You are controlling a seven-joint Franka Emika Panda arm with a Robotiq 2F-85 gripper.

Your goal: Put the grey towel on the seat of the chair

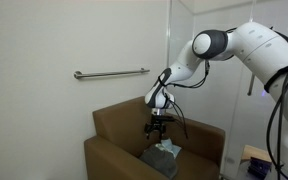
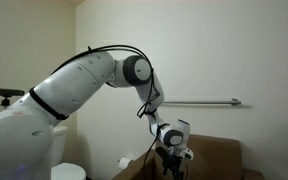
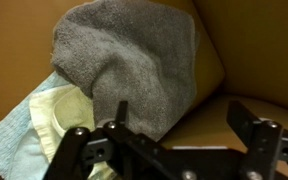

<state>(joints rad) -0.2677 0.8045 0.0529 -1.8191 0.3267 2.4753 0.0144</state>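
Note:
The grey towel lies crumpled on the brown chair seat in the wrist view, on top of a pale yellow cloth and a light blue cloth. It also shows in an exterior view on the brown chair. My gripper is open and empty just above the seat, its left finger by the towel's lower edge. In both exterior views the gripper hangs over the chair.
A pale yellow cloth and a light blue cloth lie under the towel. A metal grab bar is on the white wall behind the chair. The chair's back and armrests enclose the seat.

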